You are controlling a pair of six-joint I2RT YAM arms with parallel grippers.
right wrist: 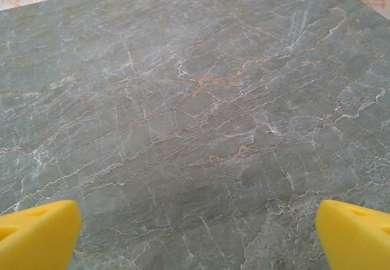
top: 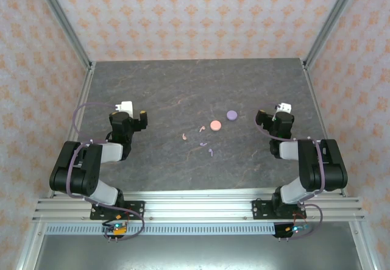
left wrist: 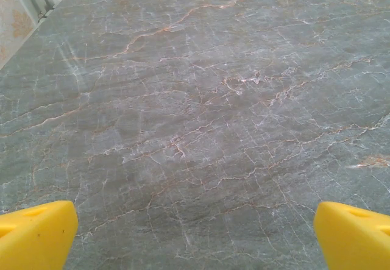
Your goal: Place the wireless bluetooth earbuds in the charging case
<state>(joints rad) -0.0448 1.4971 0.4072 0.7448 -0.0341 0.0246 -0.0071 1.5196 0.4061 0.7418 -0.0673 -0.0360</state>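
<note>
Left gripper [left wrist: 195,241] and right gripper [right wrist: 198,238], fingers wide apart, held nothing. The earbuds [top: 183,137] lay scattered mid-table between the arms, inward of both; the pink case [top: 214,125] and lilac case [top: 231,115] sat nearer the right arm.

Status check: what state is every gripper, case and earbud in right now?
left gripper: open, empty.
right gripper: open, empty.
pink case: on table, lid unclear.
lilac case: on table, lid unclear.
pink earbuds: loose on table, uncased.
lilac earbuds: loose on table, uncased.
</note>
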